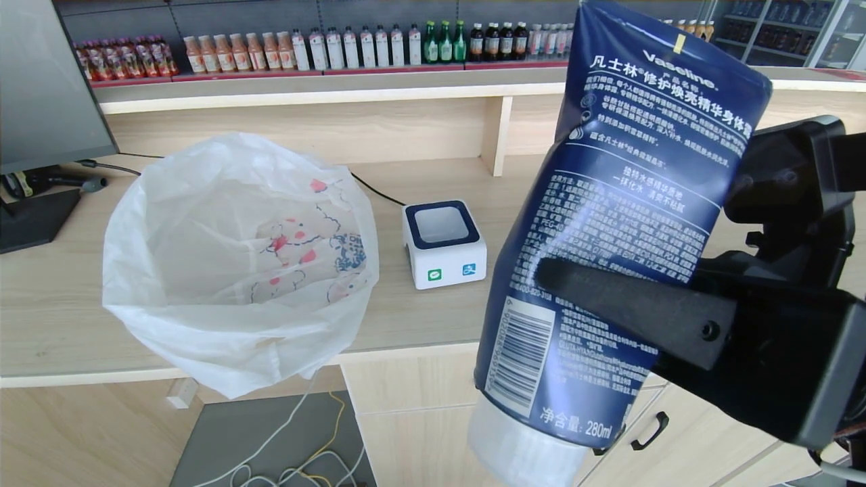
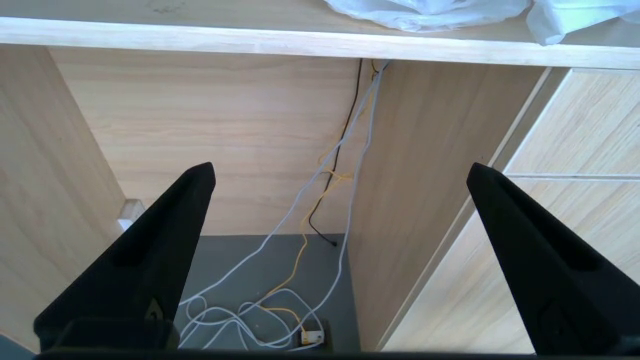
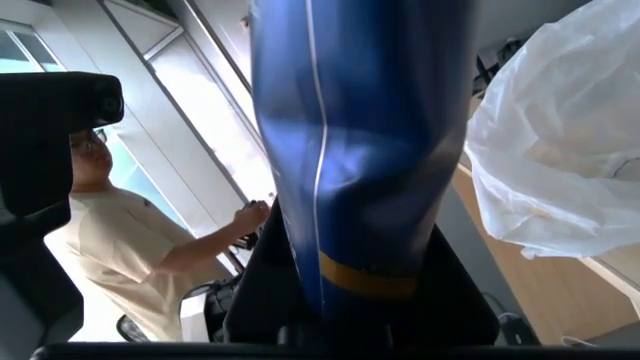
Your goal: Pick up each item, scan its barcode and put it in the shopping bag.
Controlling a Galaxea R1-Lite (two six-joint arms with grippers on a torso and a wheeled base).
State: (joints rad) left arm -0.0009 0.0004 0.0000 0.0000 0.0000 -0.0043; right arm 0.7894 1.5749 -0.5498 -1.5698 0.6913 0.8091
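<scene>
Head view, right gripper (image 1: pixel 565 284) clamping tube (image 1: pixel 629 169), open shopping bag (image 1: pixel 169 223) beside scanner (image 1: pixel 443 243)

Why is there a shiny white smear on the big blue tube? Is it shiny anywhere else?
Head view: light bounces off the glossy blue tube, smearing white across its print; the scanner top window gleams too. Right wrist view: a bright stripe runs down the tube. Left wrist view: no glare, just shade under the counter.
</scene>
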